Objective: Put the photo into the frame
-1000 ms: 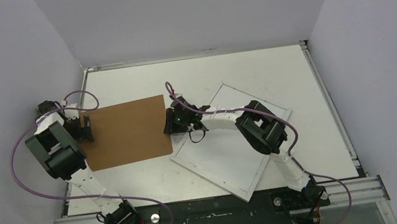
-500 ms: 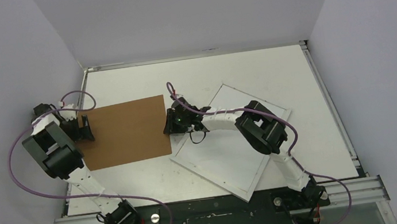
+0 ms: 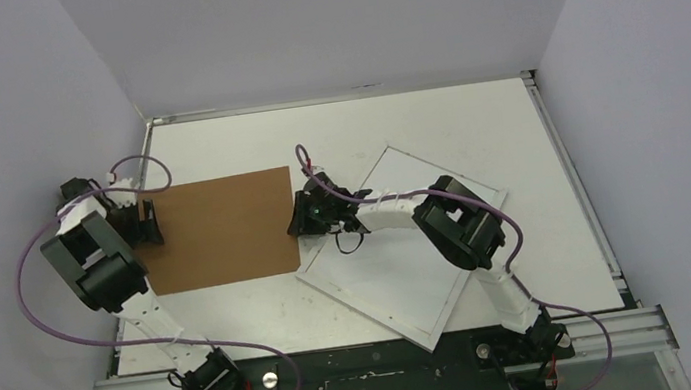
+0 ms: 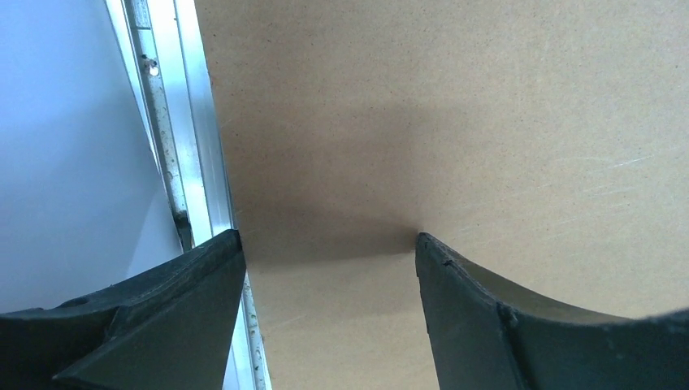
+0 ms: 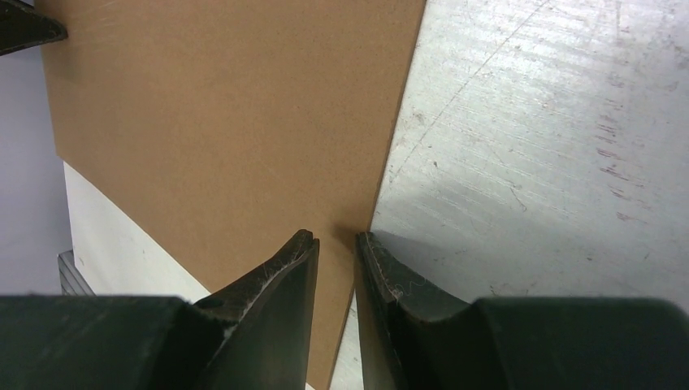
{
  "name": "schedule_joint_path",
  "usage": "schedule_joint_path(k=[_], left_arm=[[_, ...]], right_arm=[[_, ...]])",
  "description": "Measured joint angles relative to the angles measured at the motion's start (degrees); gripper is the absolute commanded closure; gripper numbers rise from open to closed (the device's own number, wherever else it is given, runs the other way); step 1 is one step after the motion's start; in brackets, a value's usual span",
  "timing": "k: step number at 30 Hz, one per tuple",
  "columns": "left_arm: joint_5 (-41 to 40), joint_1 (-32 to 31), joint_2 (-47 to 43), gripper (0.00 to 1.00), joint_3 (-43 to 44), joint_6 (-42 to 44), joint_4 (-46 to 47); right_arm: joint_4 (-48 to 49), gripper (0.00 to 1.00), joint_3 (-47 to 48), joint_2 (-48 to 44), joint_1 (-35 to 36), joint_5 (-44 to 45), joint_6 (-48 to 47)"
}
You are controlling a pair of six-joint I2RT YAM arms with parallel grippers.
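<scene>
Right wrist view: my right gripper has its fingers nearly together at the edge of the board, and I cannot tell if they pinch it; my left gripper gapes over the opposite edge. Over the last second the board barely shifted, so nothing is mounted yet. Only the top view shows the frame; the photo shows nowhere.

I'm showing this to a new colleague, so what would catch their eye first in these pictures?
The brown board lying left of centre, with the left claw at its left edge and the right claw at its right edge. Next, the white frame, lying askew on the right beneath the right arm.
</scene>
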Motion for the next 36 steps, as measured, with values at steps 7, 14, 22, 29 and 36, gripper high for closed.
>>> schedule_joint_path(k=[7, 14, 22, 29, 36], left_arm=[[-2.4, -3.0, -5.4, 0.33, -0.4, 0.6, 0.1], [-1.5, -5.7, -11.0, 0.36, 4.3, 0.5, -3.0], [5.9, -7.4, -14.5, 0.42, 18.8, -1.9, -15.8], [16.6, -9.4, -15.0, 0.51, 35.6, -5.0, -29.8], [23.8, -9.5, -14.2, 0.50, 44.4, -7.7, -39.6]], right_arm=[[0.1, 0.75, -1.3, -0.8, -0.3, -0.3, 0.6], [0.9, 0.75, -1.9, -1.0, -0.7, -1.0, 1.5], [6.5, 0.73, -4.3, -1.0, -1.8, -5.1, 4.9], [9.5, 0.72, -5.5, -0.8, -2.5, -7.8, 7.2], [13.0, 0.70, -7.1, -0.8, -3.0, -9.5, 9.0]])
